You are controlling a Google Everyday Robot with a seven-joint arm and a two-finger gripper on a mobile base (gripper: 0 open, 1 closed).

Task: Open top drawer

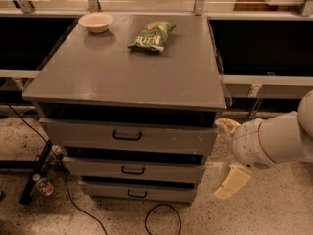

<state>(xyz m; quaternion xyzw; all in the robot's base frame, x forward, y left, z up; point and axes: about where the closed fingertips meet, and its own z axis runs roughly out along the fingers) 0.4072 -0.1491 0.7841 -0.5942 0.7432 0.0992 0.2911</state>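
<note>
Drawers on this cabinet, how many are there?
3, stacked: top drawer under the tabletop, middle drawer below it, bottom drawer lowest. None looks hidden. The gripper hangs open to their right.

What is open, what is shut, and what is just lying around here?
Top drawer: barely out, if at all; handle free.
Middle drawer: barely out, if at all.
Bottom drawer: barely out, if at all.
Gripper: open, empty, right of the cabinet, touching no drawer.
Bowl: upright, looks empty.
Chip bag: lying flat on the cabinet.
Bottle: on its side on the floor.
</note>
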